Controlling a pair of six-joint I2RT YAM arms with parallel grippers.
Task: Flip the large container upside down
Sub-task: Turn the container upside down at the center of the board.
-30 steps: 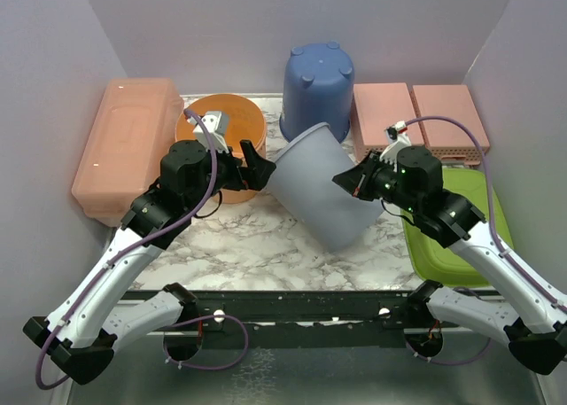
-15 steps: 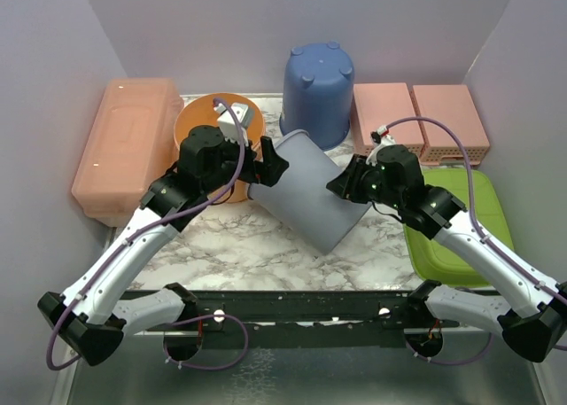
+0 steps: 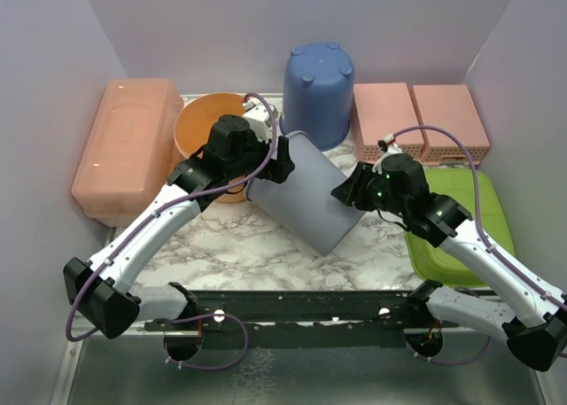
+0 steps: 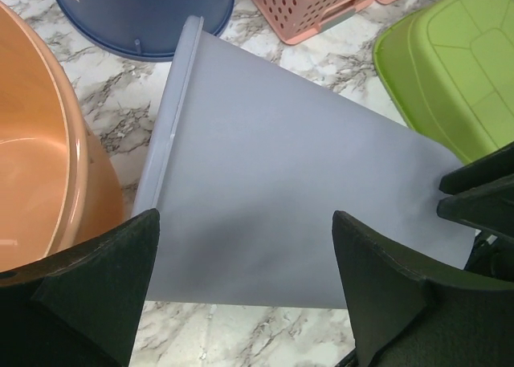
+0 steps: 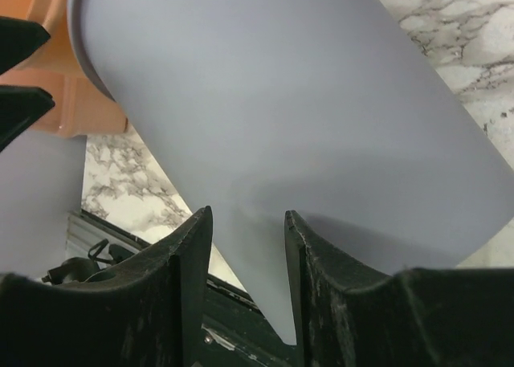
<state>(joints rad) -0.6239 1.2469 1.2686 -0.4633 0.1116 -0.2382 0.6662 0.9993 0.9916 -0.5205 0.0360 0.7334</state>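
The large container (image 3: 306, 197), a pale grey tapered tub, lies on its side across the middle of the marble counter (image 3: 239, 241). It runs diagonally in the overhead view. Its open rim points to the upper left, just beside the orange bowl (image 3: 199, 130), and its closed base points to the lower right. I'd call the job about half done: the tub is tipped over but not yet standing mouth-down with its base up.

The left hand (image 4: 245, 279) hangs over the rim end with its fingers spread wide. The tub's wall shows between them and they hold nothing. The right hand (image 5: 245, 246) sits at the base end, fingers partly apart and close to the wall, gripping nothing that I can see.

What's left, I reckon, is to raise the base end and bring the tub down onto its rim.

A blue bucket (image 3: 317, 81) stands upside down just behind the rim, at top centre. Pink baskets (image 3: 416, 117) fill the upper right, a green lid (image 3: 469, 219) lies under the right arm, and a salmon box (image 3: 124, 144) sits at far left. The bowl and bucket crowd the rim end, so the mouth has little room there. The barer marble is toward the lower left.
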